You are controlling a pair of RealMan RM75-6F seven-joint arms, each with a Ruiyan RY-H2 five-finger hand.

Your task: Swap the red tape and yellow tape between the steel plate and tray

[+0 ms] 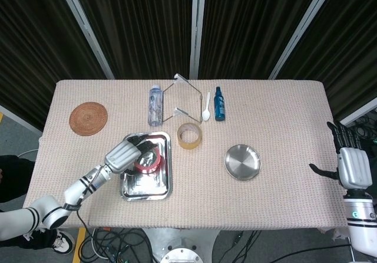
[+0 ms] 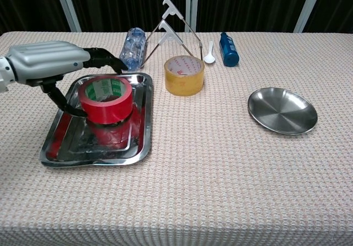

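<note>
The red tape point(image 2: 105, 97) point(image 1: 146, 162) sits low inside the steel tray point(image 2: 59, 153) point(image 1: 135, 184), its reflection showing on the tray floor. My left hand point(image 2: 48, 63) point(image 1: 124, 154) holds it, thumb on its left side and fingers curled round the back. The yellow tape point(image 2: 184, 75) point(image 1: 189, 135) stands on the cloth just right of the tray. Further right lies the round steel plate point(image 2: 282, 110) point(image 1: 242, 162), with nothing in it. My right hand point(image 1: 347, 163) hangs beyond the table's right edge, fingers spread and holding nothing.
Behind the tray lie a water bottle point(image 1: 155, 105) point(image 2: 132, 46) and a folding metal stand point(image 1: 184, 92). A white spoon point(image 1: 206, 108) and a small blue bottle point(image 1: 219, 104) are beside them. A woven coaster point(image 1: 88, 118) sits at the far left.
</note>
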